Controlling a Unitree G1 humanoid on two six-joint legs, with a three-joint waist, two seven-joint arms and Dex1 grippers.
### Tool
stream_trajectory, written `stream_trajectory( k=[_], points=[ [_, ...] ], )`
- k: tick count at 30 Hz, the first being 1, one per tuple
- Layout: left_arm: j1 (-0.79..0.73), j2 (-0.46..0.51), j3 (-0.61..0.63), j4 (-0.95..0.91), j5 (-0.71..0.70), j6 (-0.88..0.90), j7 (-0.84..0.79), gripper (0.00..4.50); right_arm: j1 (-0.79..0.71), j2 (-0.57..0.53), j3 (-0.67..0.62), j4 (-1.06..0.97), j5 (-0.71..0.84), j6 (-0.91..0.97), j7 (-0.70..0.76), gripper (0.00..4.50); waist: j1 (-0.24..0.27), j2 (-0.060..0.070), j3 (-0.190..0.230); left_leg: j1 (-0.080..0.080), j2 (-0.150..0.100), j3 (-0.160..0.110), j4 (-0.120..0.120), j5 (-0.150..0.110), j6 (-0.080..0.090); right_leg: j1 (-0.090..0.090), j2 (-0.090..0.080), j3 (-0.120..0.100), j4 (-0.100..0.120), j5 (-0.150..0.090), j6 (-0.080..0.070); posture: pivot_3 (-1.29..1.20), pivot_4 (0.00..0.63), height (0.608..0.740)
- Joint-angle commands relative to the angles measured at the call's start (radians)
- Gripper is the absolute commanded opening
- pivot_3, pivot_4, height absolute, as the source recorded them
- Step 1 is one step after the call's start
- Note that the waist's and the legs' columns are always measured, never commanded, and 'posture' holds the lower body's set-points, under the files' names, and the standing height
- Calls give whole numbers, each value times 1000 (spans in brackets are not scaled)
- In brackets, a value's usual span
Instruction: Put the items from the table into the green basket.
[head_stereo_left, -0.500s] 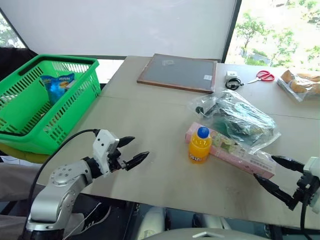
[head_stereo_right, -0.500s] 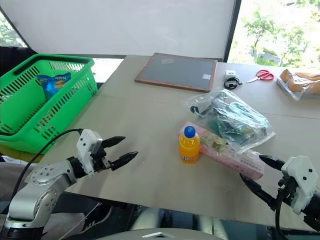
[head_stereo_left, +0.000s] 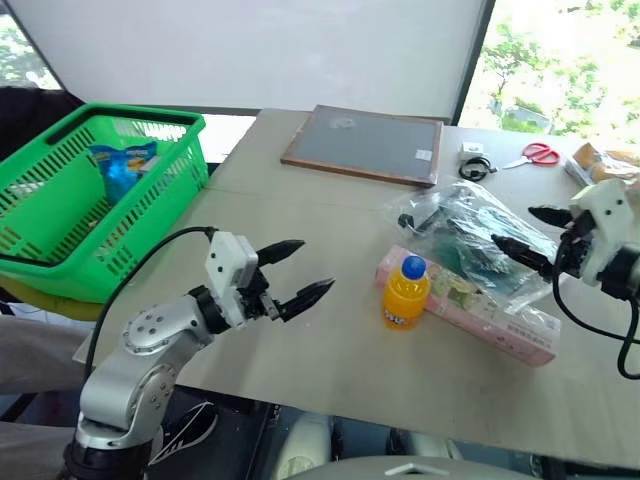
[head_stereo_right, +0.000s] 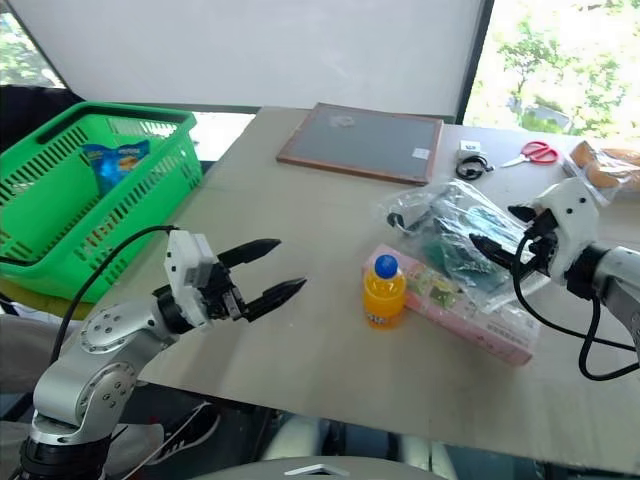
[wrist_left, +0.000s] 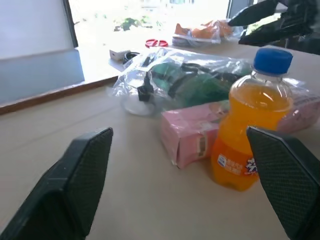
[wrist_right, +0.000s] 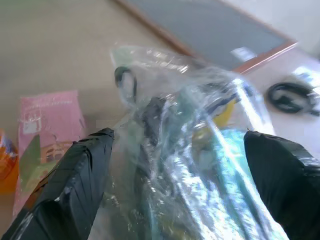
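Left eye view: bottle (head_stereo_left: 405, 293) touches pink box (head_stereo_left: 470, 305), bare table (head_stereo_left: 300, 215) leftward.

The two head cameras look down and forward over the table (head_stereo_left: 300, 210) from above its near edge, both taking in the green basket (head_stereo_left: 60, 250) on the left. The left wrist camera sits low, just over the tabletop, facing the orange bottle (wrist_left: 250, 145) close by. The right wrist camera looks down, very near, at the clear plastic bag (wrist_right: 200, 150), which the head views share
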Motion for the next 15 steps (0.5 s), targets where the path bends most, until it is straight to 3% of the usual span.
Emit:
stream_trajectory(
  k=[1, 6, 9, 15],
  points=[
    [-12, 23, 16, -64, -36, -1, -11, 4481, -160, -4, 177, 172, -111, -10, 95, 4468, 1, 0, 0, 0, 0, 0, 0, 0, 0, 0, 0, 0, 0, 0, 0, 141, 25, 740],
    [40, 34, 49, -100, -64, -13, -20, 4481, -339, 20, 374, 496, -277, -105, 234, 4468, 20, 0, 0, 0, 0, 0, 1, 0, 0, 0, -1, 0, 0, 0, 0, 214, 12, 740],
    [88, 37, 89, -129, -92, -12, -13, 4481, -407, 57, 401, 615, -331, -147, 243, 4468, 33, -1, 0, 0, 0, 0, 1, 0, 0, 0, -1, -1, 1, 0, 0, 235, 12, 740],
    [127, 31, 94, -155, -83, -23, 17, 4500, -447, 95, 376, 709, -412, -246, 224, 1888, 53, -3, -4, 1, 0, -1, 1, 0, 0, 1, -2, -2, 1, 0, 0, 255, 11, 740]
  ],
)
